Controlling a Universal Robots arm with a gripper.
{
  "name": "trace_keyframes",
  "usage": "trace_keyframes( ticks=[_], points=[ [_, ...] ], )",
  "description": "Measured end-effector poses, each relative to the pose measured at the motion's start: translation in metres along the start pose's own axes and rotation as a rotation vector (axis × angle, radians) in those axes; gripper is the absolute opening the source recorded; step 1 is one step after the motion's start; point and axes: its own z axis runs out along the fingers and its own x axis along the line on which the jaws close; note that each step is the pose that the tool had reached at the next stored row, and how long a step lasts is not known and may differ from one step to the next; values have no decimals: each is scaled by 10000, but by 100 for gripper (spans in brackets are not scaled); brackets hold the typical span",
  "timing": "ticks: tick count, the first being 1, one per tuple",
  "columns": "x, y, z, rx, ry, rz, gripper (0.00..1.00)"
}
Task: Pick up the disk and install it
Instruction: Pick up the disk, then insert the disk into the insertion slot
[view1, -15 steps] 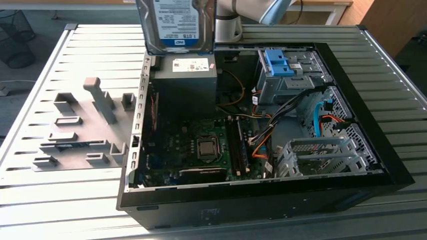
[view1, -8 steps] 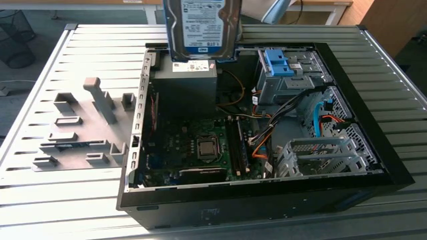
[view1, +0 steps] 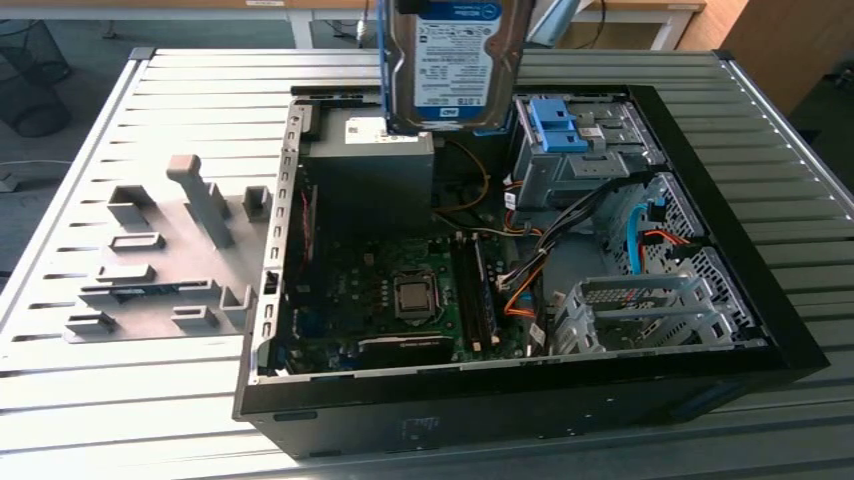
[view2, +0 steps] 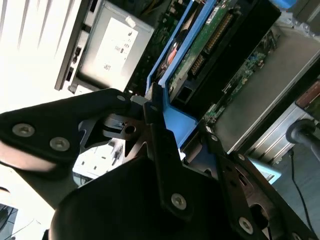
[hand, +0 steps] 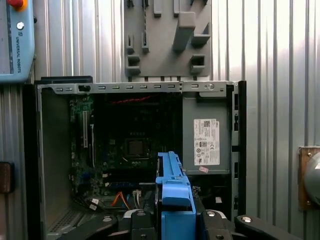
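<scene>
The gripper (view2: 175, 127) is clamped on the disk (view1: 451, 62), which hangs upright above the open case (view1: 787, 340). Carrying it well calls for a steady, square hold, clear of the cables (view1: 534, 268).

An open black computer case (view1: 534, 400) fills the exterior view's centre, motherboard (view1: 387, 290) exposed, a silver drive cage (view1: 641, 310) at its lower right. A grey fixture plate (view1: 160, 270) lies at centre left on the slatted metal table (view1: 120, 400).

A ribbed metal table (view1: 134, 420) stands near a black wire wastebasket (view1: 27, 50).
</scene>
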Motion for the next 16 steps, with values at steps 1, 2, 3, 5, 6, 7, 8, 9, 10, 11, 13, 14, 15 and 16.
trace_keyframes(
  ticks=[1, 2, 3, 5, 6, 7, 8, 9, 10, 11, 13, 14, 15, 16],
  points=[
    [3, -31, 11, 2, -1, 0, 36],
    [16, -47, 17, 0, 0, 0, 36],
    [27, -57, 23, 1, -1, 0, 36],
    [60, -60, 32, -1, 3, 2, 36],
    [74, -61, 38, 0, 2, 5, 36],
    [78, -61, 42, 2, 4, 7, 36],
    [77, -61, 42, 1, 11, 8, 36],
    [78, -61, 41, 1, 13, 8, 36],
    [78, -61, 41, 1, 14, 8, 36],
    [78, -61, 41, 1, 15, 8, 36],
    [78, -62, 41, 1, 17, 8, 36],
    [78, -62, 41, 1, 18, 8, 36],
    [78, -62, 41, 1, 25, 7, 36],
    [78, -62, 41, 1, 31, 7, 36]
  ],
)
